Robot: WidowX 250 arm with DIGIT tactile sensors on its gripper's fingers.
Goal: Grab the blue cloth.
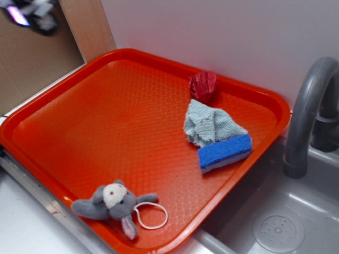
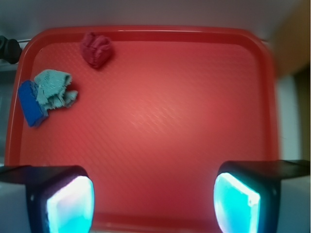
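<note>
The blue cloth (image 1: 209,125) (image 2: 54,89), a pale blue-grey fuzzy rag, lies crumpled on the orange tray (image 1: 106,127) (image 2: 160,111) near its far right corner, partly draped over a bright blue sponge (image 1: 225,152) (image 2: 31,102). In the wrist view the cloth lies at the upper left. My gripper (image 2: 153,201) is open, high above the tray's near edge, far from the cloth, with nothing between its glowing cyan pads (image 2: 72,204). The gripper shows at the top left corner of the exterior view.
A dark red wadded ball (image 1: 204,85) (image 2: 96,48) sits just behind the cloth by the tray rim. A grey plush mouse (image 1: 114,202) with a white loop lies at the tray's front. A grey tap (image 1: 310,114) and sink (image 1: 275,222) stand to the right.
</note>
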